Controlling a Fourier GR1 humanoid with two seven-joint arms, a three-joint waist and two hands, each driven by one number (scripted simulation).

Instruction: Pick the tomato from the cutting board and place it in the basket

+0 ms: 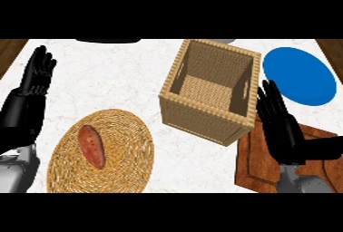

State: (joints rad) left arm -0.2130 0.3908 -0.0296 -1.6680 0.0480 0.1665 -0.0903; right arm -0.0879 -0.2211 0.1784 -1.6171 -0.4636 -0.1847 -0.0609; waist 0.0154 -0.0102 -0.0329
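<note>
A square wicker basket stands open and empty in the middle of the counter. The brown wooden cutting board lies at the lower right, partly under my right forearm. My right hand is open above the board, fingers straight and pointing toward the basket's right wall. No tomato shows on the visible part of the board; the hand may hide it. My left hand rests open at the left edge, fingers up, holding nothing.
A round woven mat lies at the lower left with a reddish-brown oblong vegetable on it. A blue plate sits at the back right, behind my right hand. A dark object shows at the counter's far edge.
</note>
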